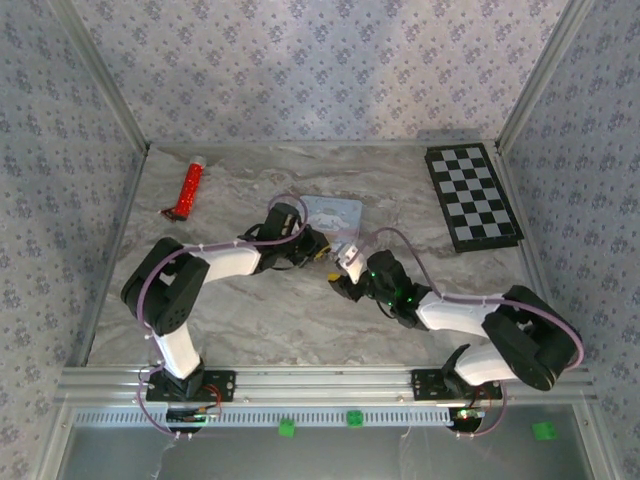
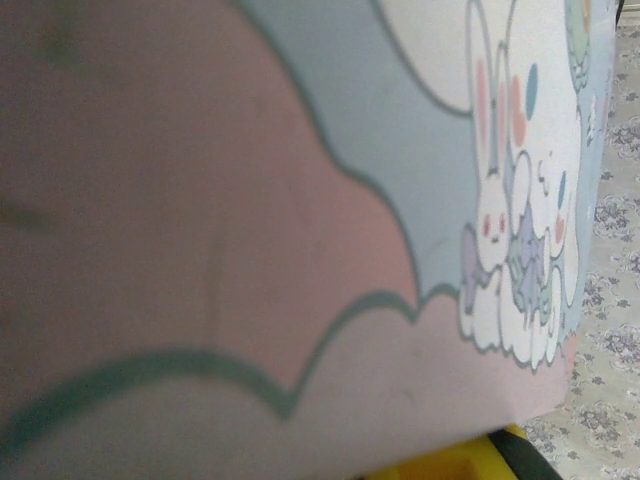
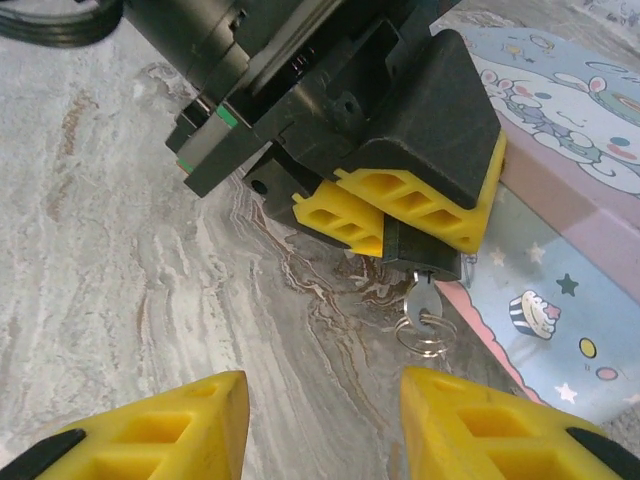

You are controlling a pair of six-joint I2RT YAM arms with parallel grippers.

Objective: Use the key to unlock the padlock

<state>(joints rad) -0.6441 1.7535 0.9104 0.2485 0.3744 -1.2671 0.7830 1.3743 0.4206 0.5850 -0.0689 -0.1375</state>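
We noted the left gripper (image 3: 388, 212) clamped on the padlock (image 3: 421, 256), held over the table (image 3: 150, 260) just beside the pastel tin (image 3: 585, 215). The key (image 3: 421, 298) hung from the padlock's underside. The right gripper (image 3: 320, 425) was parted and empty, near the key.

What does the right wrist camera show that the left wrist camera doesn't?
Right wrist view: the left hand shut on the padlock, the key hanging from its underside with a ring, the open right hand below, and the marble table. Left wrist view: a blurred close-up of a bunny print and a strip of patterned wall. Both share the pastel tin.
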